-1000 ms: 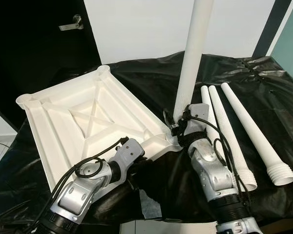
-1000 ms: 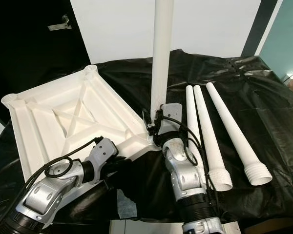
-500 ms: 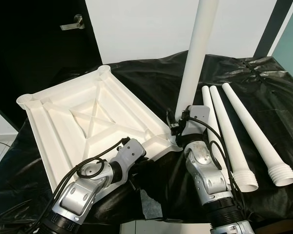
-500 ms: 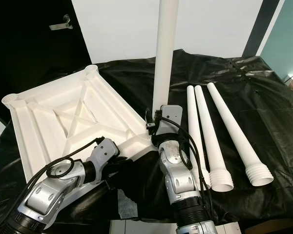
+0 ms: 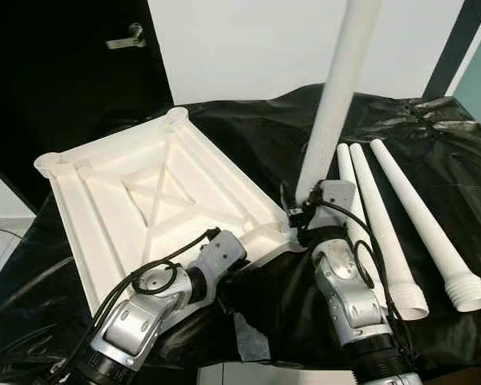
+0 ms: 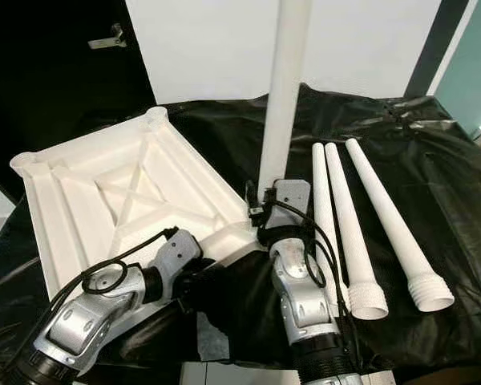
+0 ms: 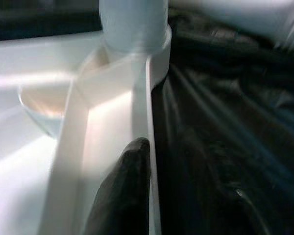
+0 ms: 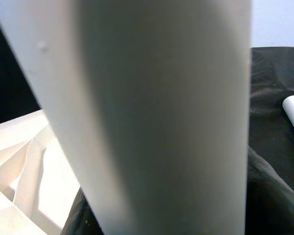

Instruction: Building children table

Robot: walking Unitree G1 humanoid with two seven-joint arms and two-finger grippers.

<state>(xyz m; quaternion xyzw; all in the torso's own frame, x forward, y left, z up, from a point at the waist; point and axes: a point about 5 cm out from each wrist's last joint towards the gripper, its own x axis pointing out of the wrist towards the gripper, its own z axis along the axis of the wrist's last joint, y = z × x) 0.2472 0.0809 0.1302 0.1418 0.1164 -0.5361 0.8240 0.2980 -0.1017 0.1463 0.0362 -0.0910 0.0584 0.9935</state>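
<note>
A white tabletop (image 5: 144,192) lies upside down on the black sheet (image 5: 248,136). One white leg (image 5: 337,96) stands upright in the near right corner socket (image 7: 137,39), leaning slightly right. My right gripper (image 5: 303,210) is shut on the leg's base; close up the leg (image 8: 161,122) hides the fingers. Left of that corner, my left gripper (image 5: 239,258) grips the tabletop's near edge. One of its black fingers (image 7: 127,186) lies along the inside of the rim, and the other is hidden. Three more legs (image 5: 385,224) lie side by side on the right.
Empty corner sockets sit at the tabletop's far corner (image 5: 176,116) and left corner (image 5: 48,164). A black door with a handle (image 5: 128,40) stands back left beside a white wall. A scrap of white paper (image 5: 244,345) lies at the near edge.
The upright leg has tipped a little further right at its top, and my right wrist has turned with it. The camera has shifted slightly. The left gripper stays on the rim.
</note>
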